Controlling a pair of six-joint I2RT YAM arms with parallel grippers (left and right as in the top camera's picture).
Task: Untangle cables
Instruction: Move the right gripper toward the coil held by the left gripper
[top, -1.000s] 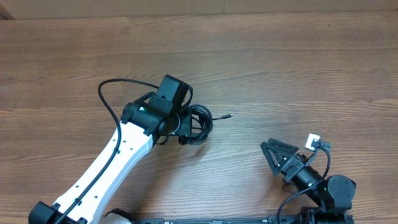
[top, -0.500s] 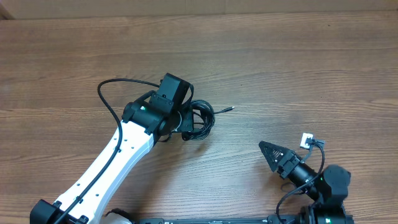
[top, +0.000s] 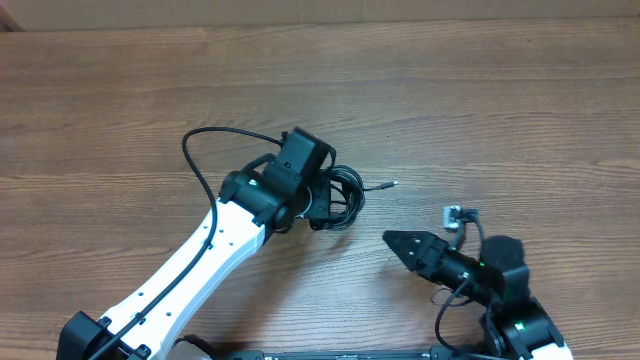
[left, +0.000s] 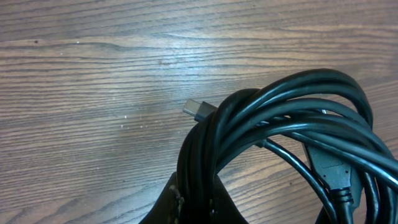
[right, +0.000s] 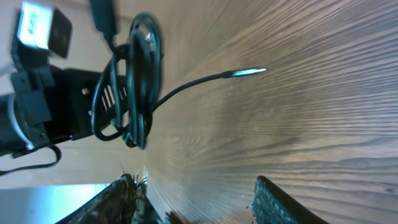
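The cables (top: 340, 198) are a small black coiled bundle at the table's middle, with one strand and its silvery plug tip (top: 395, 184) sticking out to the right. My left gripper (top: 318, 205) is shut on the bundle; in the left wrist view the cables (left: 280, 137) fill the right side, pinched between my fingers (left: 199, 205), with a silvery plug (left: 198, 109) poking out. My right gripper (top: 393, 241) is open and empty, low at the right, pointing left toward the bundle. In the right wrist view the cables (right: 138, 87) and the loose tip (right: 252, 72) lie ahead of my open fingers (right: 199, 199).
The wooden table (top: 480, 100) fills the view. The left arm's own thick black wire (top: 200, 150) loops out to the left of the left wrist. A small white connector (top: 457, 214) sits on the right arm's wire.
My left gripper has carried the bundle to the right and a little down. My right gripper has swung left toward the bundle and turned its fingers edge-on.
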